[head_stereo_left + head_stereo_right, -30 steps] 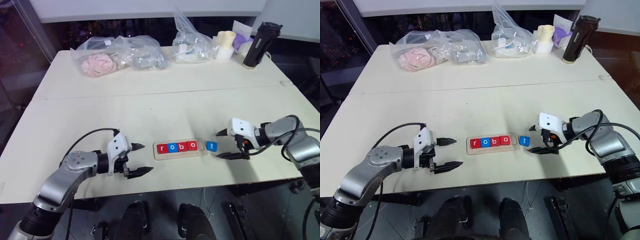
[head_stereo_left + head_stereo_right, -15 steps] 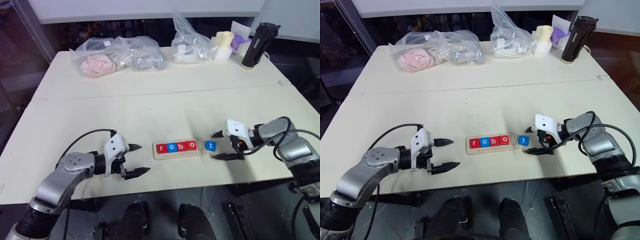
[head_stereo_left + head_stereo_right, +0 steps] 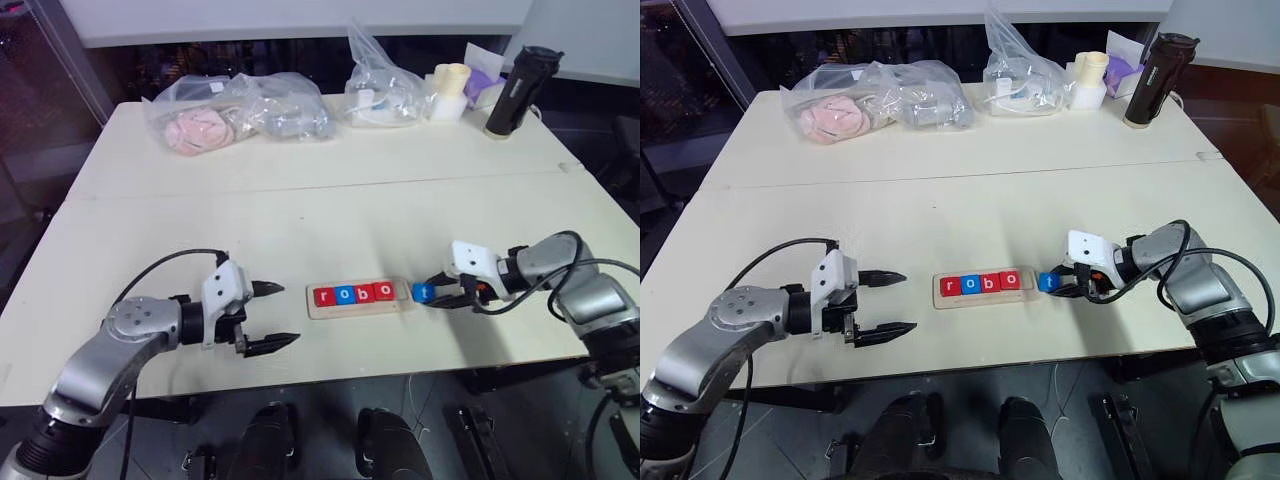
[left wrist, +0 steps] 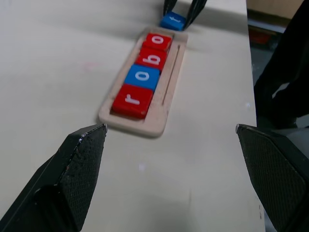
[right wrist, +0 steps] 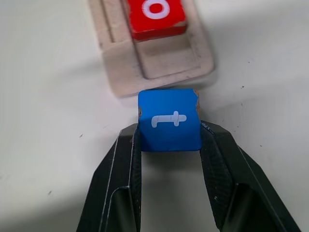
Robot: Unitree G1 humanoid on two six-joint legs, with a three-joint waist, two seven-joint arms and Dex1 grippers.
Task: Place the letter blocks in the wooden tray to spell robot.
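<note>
The wooden tray (image 3: 400, 302) lies near the table's front edge and holds four letter blocks: red r (image 3: 322, 296), blue o (image 3: 344, 294), red b (image 3: 364, 293) and red o (image 3: 384, 291). Its right end slot (image 5: 166, 62) is bare. Just right of the tray sits the blue t block (image 5: 170, 120) on the table, and my right gripper (image 3: 437, 290) is shut on it, one finger on each side. Left of the tray my left gripper (image 3: 273, 314) hangs open with nothing between its fingers (image 4: 75, 169).
Along the far edge of the table lie two clear plastic bags (image 3: 240, 108) with things inside, a cream cup (image 3: 450, 88), purple and white items (image 3: 482, 72) and a black bottle (image 3: 514, 90). The table's front edge (image 3: 400, 368) runs close below the tray.
My right gripper has shut onto the blue t block, which it stood open around before. The left gripper stays open, a little higher.
</note>
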